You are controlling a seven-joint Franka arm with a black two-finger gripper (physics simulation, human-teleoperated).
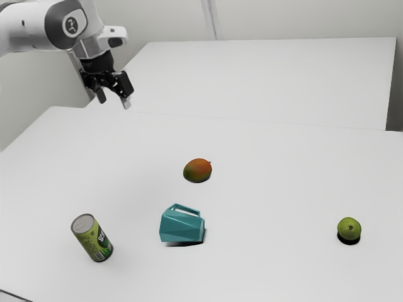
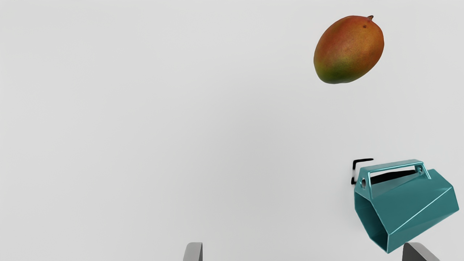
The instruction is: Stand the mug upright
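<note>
Duly found mug (image 2: 413, 206) on its side and pincer (image 2: 303, 250) released; judged slippage possible through an off-centre grip.

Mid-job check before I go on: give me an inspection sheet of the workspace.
Surface: plain white table.
Job's things: teal mug on its side, handle upward.
Clutter: mango, standing green can, round green fruit, each apart from the mug.
Claw: open, raised, nothing held.
Cables: thin dark line at the exterior view's lower-left corner; cannot tell if cable.
Surroundings: pale walls, another white surface beyond the table.
</note>
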